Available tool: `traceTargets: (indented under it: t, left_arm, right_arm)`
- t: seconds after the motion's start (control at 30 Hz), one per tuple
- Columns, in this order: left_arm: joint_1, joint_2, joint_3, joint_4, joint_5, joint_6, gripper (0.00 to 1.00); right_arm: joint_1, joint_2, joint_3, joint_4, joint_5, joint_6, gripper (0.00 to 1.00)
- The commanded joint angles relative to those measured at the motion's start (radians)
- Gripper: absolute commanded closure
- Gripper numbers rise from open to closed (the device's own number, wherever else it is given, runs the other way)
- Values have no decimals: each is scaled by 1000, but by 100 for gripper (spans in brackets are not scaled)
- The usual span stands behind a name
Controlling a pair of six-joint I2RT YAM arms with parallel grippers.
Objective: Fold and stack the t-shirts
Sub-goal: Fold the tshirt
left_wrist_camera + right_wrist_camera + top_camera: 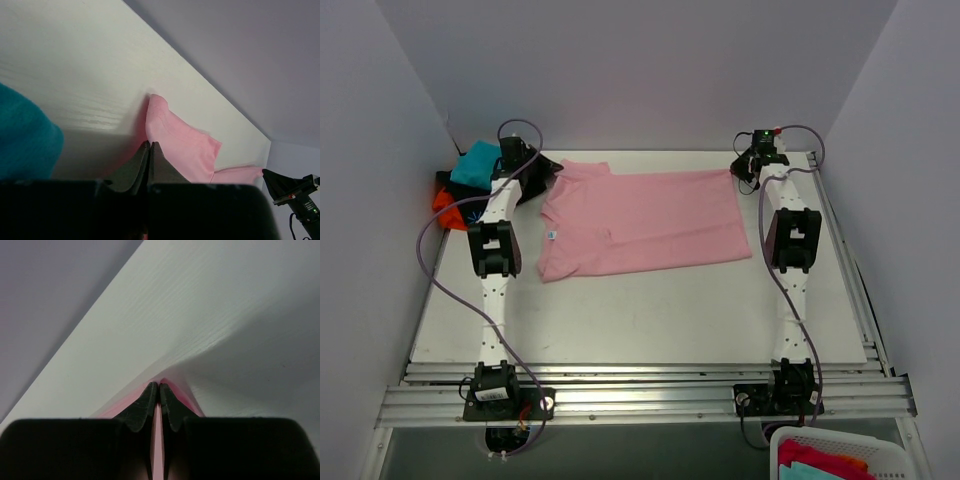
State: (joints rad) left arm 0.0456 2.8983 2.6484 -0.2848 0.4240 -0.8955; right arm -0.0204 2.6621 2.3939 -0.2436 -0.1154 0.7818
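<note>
Pale walls [640, 70] close round three sides of the white surface [650, 320], which keeps the work boxed in within my reach. Across its far half lies the pink tee [640, 220], spread flat with the collar end toward my left and the hem toward my right; I judge it is laid out this way so one long edge can be carried over in a single fold. Off the far-left corner sits a pile [465, 190] of folded tees, a teal tee [480, 165] on top with black and orange-red cloth beneath, kept clear of the fold. A white basket [830, 433] with more cloth in it stands below the near-right edge. My left hand [545, 172] is down at the pink tee's far-left corner, fingers clenched on a pinch of the cloth, which rises in a small peak off the surface just past the tips. My right hand [745, 170] is at the far-right corner, likewise clamped, with a thin strip of pink showing between the fingers. Holding both far corners at once should keep that edge taut and straight when it is drawn toward me; uneven pulls could skew the fold.
</note>
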Motion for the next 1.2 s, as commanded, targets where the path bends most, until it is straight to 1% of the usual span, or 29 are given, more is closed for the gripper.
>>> traceTargets:
  t: [0.0,0.27,0.53,0.63,0.67,0.77,0.8,0.87,0.9,0.97,1.0,1.03,1.17]
  left_arm:
    - [13,-140,-7,-4,-1,36,98]
    - [-6,-269,-59,-19,15,76,98]
    - [-35,-410,-131,-68,19,133,98]
    - [-35,-471,-186,-100,13,173,98]
    - [-58,-488,-224,-111,0,184,98]
    - [-79,-568,-300,-140,-36,225,98]
    - [-82,-591,-361,-145,-47,236,98]
    - [-90,-661,-430,-149,-70,266,98]
    - [-90,-688,-509,-143,-86,273,98]
    - [-90,-761,-588,-116,-99,283,98]
    - [-92,-786,-664,-99,-109,285,98]
    - [-90,-827,-697,-94,-117,288,98]
    - [-90,-899,-794,-108,-152,325,98]
  right_arm:
    - [-13,-99,14,29,-18,-1,100]
    - [-13,-177,-32,56,-62,2,100]
    - [-13,-292,-168,107,-107,-6,100]
    - [-13,-335,-214,112,-122,-16,100]
    - [-13,-353,-234,110,-125,-21,100]
    - [-13,-395,-266,106,-135,-33,100]
    - [-13,-407,-295,107,-135,-35,100]
    - [-13,-439,-320,109,-135,-35,100]
    - [-13,-450,-346,107,-138,-36,100]
    - [-13,-482,-372,107,-132,-41,100]
    - [-13,-491,-393,106,-130,-41,100]
    - [-13,-513,-407,102,-127,-41,100]
    - [-13,-564,-472,101,-118,-50,100]
